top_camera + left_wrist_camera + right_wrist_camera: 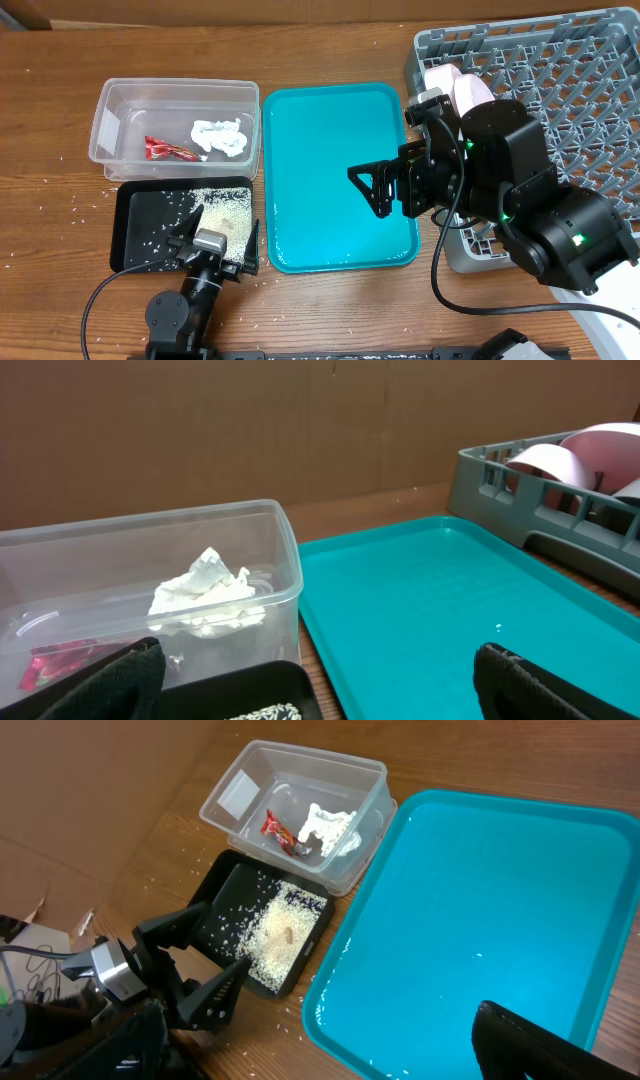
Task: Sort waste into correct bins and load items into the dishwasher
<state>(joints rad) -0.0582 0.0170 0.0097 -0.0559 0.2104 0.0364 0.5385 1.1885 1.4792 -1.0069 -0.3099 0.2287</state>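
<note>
The clear tub at the back left holds a red wrapper and a white tissue wad. In front of it the black tray carries a heap of rice. My left gripper stands open at the black tray's near edge, empty; its view shows the tub and tissue. My right gripper hangs open and empty over the teal tray. The grey dish rack at the right holds at least three pale round dishes upright.
Loose rice grains lie scattered on the wooden table around the black tray, and a few lie along the teal tray's near left edge. A brown cardboard wall stands behind the table. A white object shows at the bottom right.
</note>
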